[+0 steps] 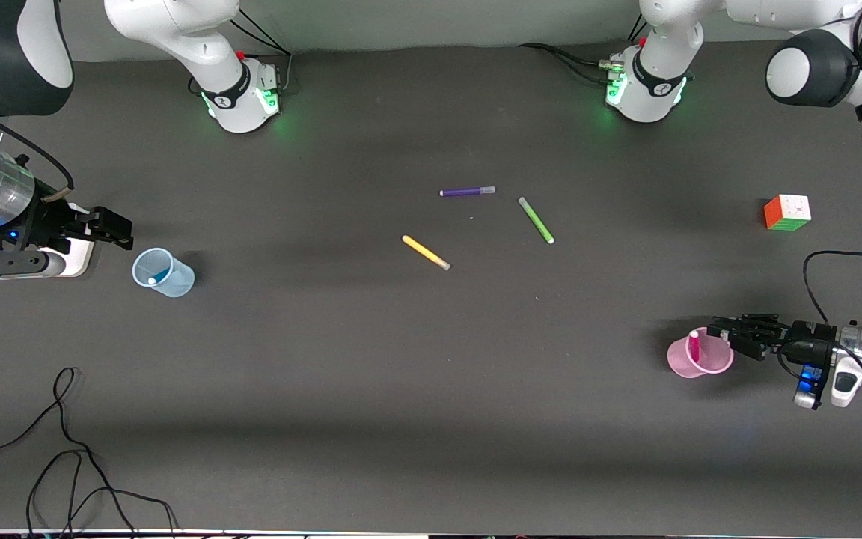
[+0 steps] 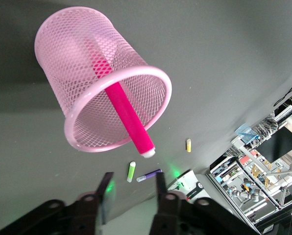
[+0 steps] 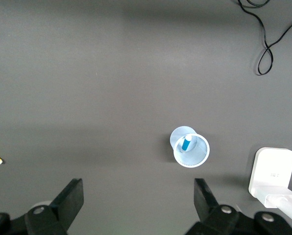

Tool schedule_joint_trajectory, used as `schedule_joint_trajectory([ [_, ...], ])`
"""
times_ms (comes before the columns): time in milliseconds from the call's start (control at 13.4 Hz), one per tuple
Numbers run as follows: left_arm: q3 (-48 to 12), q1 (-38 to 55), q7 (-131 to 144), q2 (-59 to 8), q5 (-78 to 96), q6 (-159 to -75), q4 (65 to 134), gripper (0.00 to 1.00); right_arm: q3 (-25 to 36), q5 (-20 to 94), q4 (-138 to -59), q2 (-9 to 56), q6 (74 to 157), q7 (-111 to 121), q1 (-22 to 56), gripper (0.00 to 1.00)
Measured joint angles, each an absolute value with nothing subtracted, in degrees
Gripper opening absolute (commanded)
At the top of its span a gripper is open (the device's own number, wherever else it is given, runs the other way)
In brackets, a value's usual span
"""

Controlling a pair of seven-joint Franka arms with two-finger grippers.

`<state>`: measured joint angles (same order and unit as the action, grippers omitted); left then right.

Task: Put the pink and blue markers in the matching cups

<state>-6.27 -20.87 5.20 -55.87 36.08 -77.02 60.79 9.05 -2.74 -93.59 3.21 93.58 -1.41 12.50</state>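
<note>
The pink cup [image 1: 709, 362] stands toward the left arm's end of the table, with the pink marker [image 1: 694, 346] upright in it. In the left wrist view the cup [image 2: 82, 58] has a finely meshed wall, and the marker [image 2: 129, 117] leans out over its rim. My left gripper [image 1: 723, 330] is open and empty beside the cup; it also shows in its wrist view [image 2: 133, 188]. The pale blue cup [image 1: 173, 276] stands toward the right arm's end and holds the blue marker [image 1: 152, 280]. My right gripper [image 1: 113, 228] is open and empty, beside and above that cup [image 3: 197, 155], whose marker [image 3: 186, 143] shows inside.
A purple marker [image 1: 467, 192], a green marker [image 1: 536, 219] and a yellow marker [image 1: 426, 252] lie mid-table. A colour cube [image 1: 787, 212] sits toward the left arm's end. A white power block [image 1: 78, 258] lies under the right gripper. Loose black cable [image 1: 64, 449] lies near the front camera.
</note>
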Motion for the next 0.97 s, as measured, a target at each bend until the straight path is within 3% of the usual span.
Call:
schedule_joint_trajectory([
  [298, -7.1, -20.3, 4.7, -54.7, 32.6, -76.8, 58.7, 1.0, 10.2, -2.7, -93.5, 3.0, 93.7, -1.5, 12.4, 1.0],
  [596, -7.8, -13.1, 4.8, -42.3, 16.1, -76.9, 58.9, 1.0, 11.1, -2.3, -92.7, 2.4, 93.9, -1.5, 12.4, 1.0],
  [745, -7.8, -9.8, 4.8, -32.6, 10.4, -80.6, 66.2, 1.0, 11.6, -0.9, -92.6, 1.7, 93.2, -1.5, 12.4, 1.0],
  [969, -7.8, -7.2, 4.8, -15.9, 3.8, -89.2, 85.0, 1.0, 11.8, 1.5, -92.8, -1.0, 91.1, -1.6, 12.4, 1.0],
])
